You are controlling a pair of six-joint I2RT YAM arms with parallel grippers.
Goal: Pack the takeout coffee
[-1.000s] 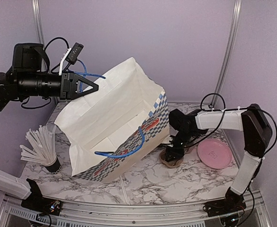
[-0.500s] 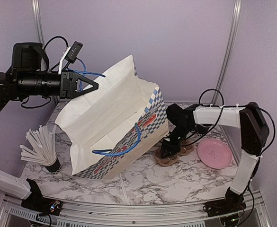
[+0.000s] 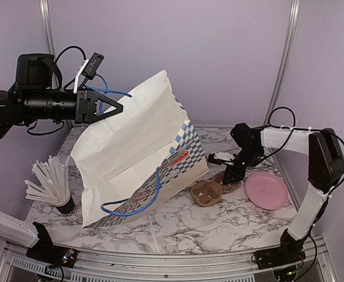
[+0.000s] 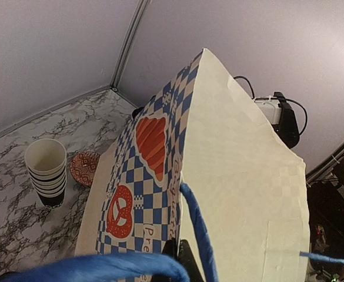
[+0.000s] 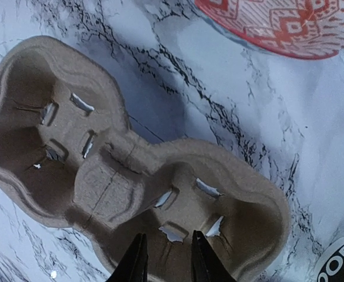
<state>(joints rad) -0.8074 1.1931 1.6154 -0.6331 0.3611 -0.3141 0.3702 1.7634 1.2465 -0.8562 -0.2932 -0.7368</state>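
Paper bag [image 3: 136, 158] is held up, tilted, by its top rim, on which the left gripper [image 3: 117, 107] is clamped. Near the bag's lower corner a brown cup carrier [image 3: 210, 191] is laid flat on the surface [image 3: 219, 226], and the right gripper [image 5: 167, 239] is poised over one pocket, fingers slightly apart. Of the takeout coffee [image 5: 341, 264], only a black edge with white print is seen, just beside the carrier's end.
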